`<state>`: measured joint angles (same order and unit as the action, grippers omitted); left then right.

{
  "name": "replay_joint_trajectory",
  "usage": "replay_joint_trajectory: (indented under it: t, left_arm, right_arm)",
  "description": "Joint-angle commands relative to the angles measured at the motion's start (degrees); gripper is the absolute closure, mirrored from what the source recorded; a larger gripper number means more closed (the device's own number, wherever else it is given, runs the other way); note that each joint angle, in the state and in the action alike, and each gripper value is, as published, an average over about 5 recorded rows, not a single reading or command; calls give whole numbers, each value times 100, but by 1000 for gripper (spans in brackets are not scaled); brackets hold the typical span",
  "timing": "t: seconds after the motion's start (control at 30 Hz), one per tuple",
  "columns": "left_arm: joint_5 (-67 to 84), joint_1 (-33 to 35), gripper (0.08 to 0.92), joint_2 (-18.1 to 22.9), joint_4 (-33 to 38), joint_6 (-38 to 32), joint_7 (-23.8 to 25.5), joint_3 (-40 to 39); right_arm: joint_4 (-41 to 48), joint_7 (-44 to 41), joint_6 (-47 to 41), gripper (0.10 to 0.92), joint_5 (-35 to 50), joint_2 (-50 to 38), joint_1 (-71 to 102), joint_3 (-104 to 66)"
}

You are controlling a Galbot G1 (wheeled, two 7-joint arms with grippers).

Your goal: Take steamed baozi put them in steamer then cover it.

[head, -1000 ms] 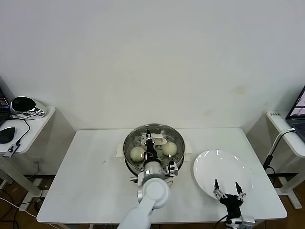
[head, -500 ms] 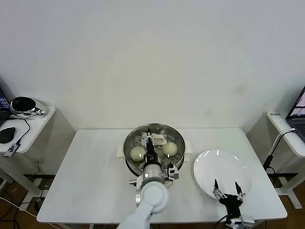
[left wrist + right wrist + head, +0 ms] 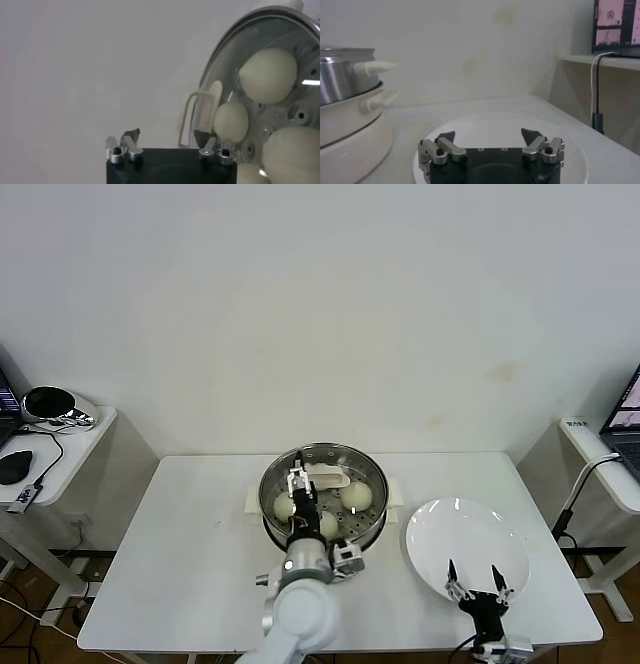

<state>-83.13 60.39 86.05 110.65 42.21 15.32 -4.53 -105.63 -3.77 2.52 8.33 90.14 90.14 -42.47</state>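
Note:
The steamer (image 3: 372, 467) stands covered with its glass lid at the table's middle on its cream base. In the head view three baozi lie on its tray: one left (image 3: 283, 506), one right (image 3: 356, 495), one near the front (image 3: 329, 525). My left gripper (image 3: 303, 494) hangs open and empty over the steamer's left part. In the left wrist view it (image 3: 166, 136) is at the steamer's rim (image 3: 220, 70), with several baozi (image 3: 268, 75) beyond one fingertip (image 3: 202, 136). My right gripper (image 3: 478, 576) (image 3: 488, 135) waits open and empty over the plate's near edge.
A flat white plate (image 3: 465, 529) (image 3: 505, 122) lies bare, right of the steamer (image 3: 345, 70). A side table at the left carries a shiny domed object (image 3: 55, 406) and cables. Another side table with a laptop (image 3: 625, 419) stands at the right.
My left gripper has opened and drawn back toward the near left. The handle of the steamer's lid is now free. The right arm has not moved.

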Motion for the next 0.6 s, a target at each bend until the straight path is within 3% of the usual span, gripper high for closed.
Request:
replay_joint_trajectory:
  t: [0.03, 0.27, 0.43, 0.6]
  left_arm:
    - [2060, 522, 178, -356, 1081, -1237, -730, 770]
    - [5030, 1236, 177, -691, 1892, -2027, -1387, 1968]
    - [6540, 1996, 177, -482, 1542, -2738, -1615, 3654]
    - [7158, 3039, 177, -249, 1303, -3325, -1797, 4556]
  right_arm:
    - [-126, -54, -12, 203, 61, -70, 70, 100]
    - [-352, -99, 34, 203, 227, -329, 252, 245]
    - [-523, -38, 157, 203, 274, -837, 482, 542]
    - [-632, -8, 162, 203, 242, -1086, 705, 845]
